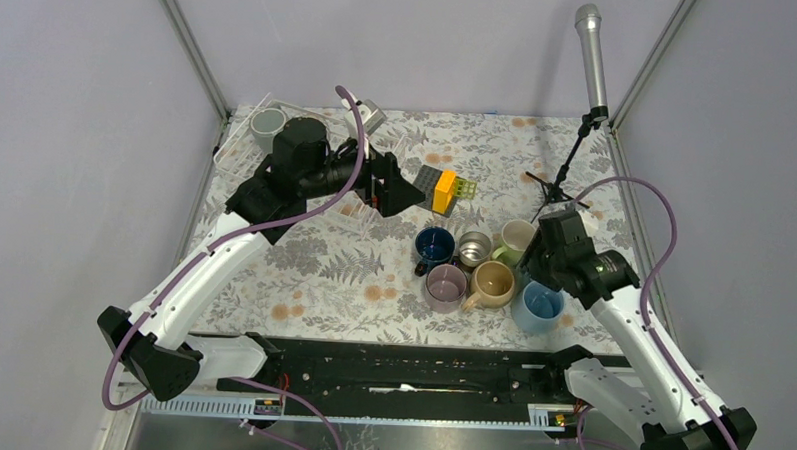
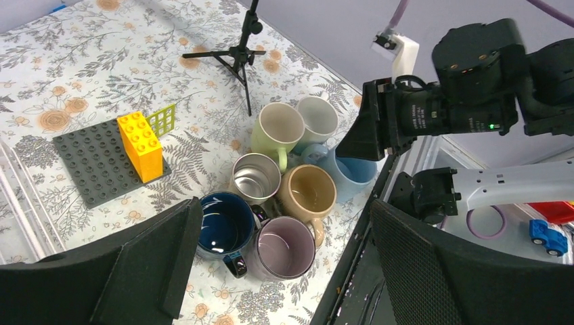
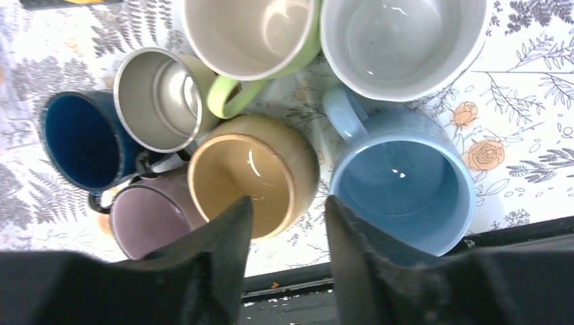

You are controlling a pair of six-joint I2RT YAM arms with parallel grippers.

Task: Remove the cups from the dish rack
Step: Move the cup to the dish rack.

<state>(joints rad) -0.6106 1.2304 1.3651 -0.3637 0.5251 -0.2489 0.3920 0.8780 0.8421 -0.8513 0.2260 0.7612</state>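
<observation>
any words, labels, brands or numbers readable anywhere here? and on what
No text can be read in any view.
mugs: plain, no print showing.
yellow block and studded plate: no lettering visible.
black rail: pale specks, too small to read.

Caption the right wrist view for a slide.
Right claw open over seven cups clustered on the floral tablecloth.

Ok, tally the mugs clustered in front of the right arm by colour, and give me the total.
navy mug: 1
steel mug: 1
pale green mug: 1
white mug: 1
tan mug: 1
mauve mug: 1
light blue mug: 1
Total: 7
</observation>
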